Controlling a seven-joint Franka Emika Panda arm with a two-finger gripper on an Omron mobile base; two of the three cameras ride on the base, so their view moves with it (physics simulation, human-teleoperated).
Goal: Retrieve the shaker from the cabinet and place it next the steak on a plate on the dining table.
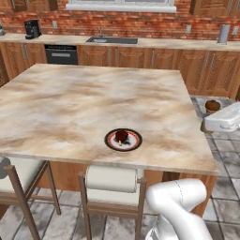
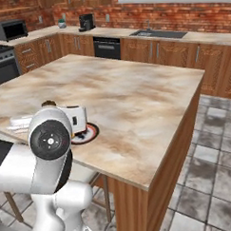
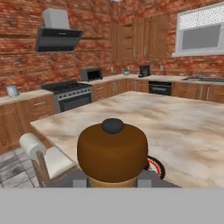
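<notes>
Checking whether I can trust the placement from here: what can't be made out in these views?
- Left base view: the hand, holding the shaker, is cut by the right edge; its fingertips are unseen.
- Right base view: the arm hides the steak and half the plate.
- Hand view: the shaker blocks the steak and most of the plate.

One bench (image 1: 70, 108) carries one plate (image 1: 133, 145) with one steak (image 1: 122, 136) on it. One shaker (image 3: 112, 151) appears close to the hand camera. Two chairs (image 1: 112, 187) stand at the near edge, possibly more out of frame. One coffee machine (image 1: 32, 29), one sink (image 1: 112, 40), one stove (image 3: 70, 94).
</notes>
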